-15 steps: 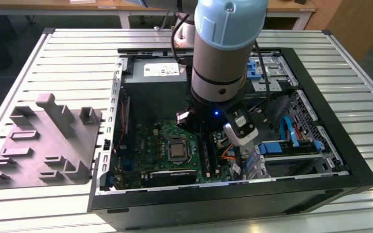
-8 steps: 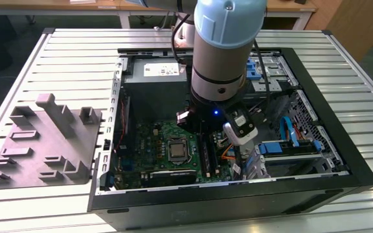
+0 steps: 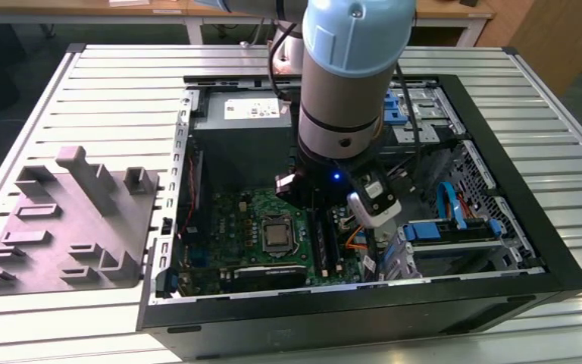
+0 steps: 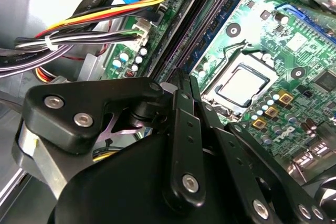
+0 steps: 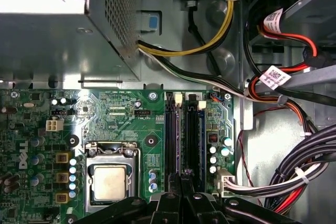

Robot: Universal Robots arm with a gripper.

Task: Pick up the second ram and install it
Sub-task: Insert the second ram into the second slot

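Open case (image 3: 564,282) on the table (image 3: 99,98), arm (image 3: 357,68) plunged deep inside, over the motherboard (image 5: 121,114). The gripper (image 4: 182,80) hovers right above the black slots (image 5: 171,135), fingers (image 4: 178,129) pressed together. The ram? Can't tell it apart from those dark slots.

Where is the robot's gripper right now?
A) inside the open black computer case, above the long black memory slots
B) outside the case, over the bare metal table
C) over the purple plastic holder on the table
A: in the first wrist view the gripper hangs right over the long black memory slots on the green motherboard, inside the open black computer case.
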